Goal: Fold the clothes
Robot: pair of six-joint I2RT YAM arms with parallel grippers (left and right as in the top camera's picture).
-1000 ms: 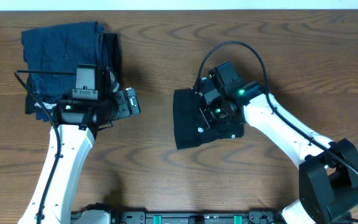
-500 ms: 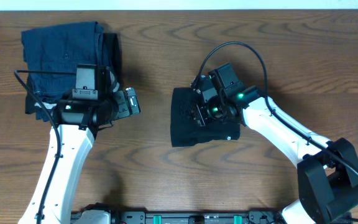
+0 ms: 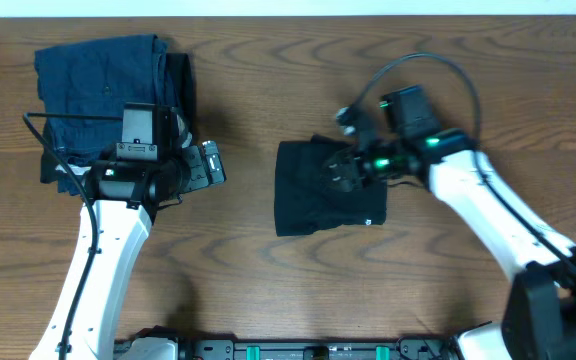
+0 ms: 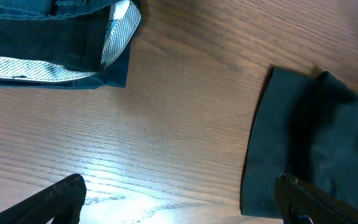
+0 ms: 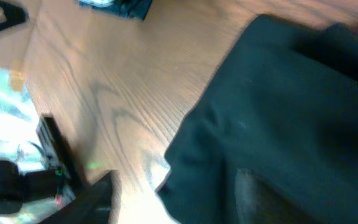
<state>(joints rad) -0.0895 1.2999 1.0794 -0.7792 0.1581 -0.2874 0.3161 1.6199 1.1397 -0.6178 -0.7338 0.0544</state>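
At the bottom edge of the overhead view sits the dark base rail, with bare wood table (image 3: 268, 290) just above it. Two white arms rise from there, one on each side.

The left gripper (image 3: 211, 164) hangs left of centre with its jaws spread wide, holding nothing. In its own camera the two fingertips (image 4: 64, 193) sit in the bottom corners, with wood grain and the black shirt's edge between them.

The black T-shirt (image 3: 318, 205) lies folded into a rough rectangle at the middle of the table, well apart from the left gripper. It shows again at the right of the left wrist view (image 4: 309, 143).

The right gripper (image 3: 353, 172) is over the shirt's upper right part and hides that corner from above. Its camera is blurred. One finger (image 5: 95, 199) shows at lower left over bare wood, clear of the cloth's edge (image 5: 278, 118). The other finger is lost against the black fabric. The jaws look parted, with nothing pinched. A black cable (image 3: 423, 62) loops above that wrist.

Farthest, at upper left, lies a pile of dark blue garments (image 3: 98, 80). The left arm covers its lower edge. Its white-striped hem (image 4: 42, 67) shows in the left wrist view.
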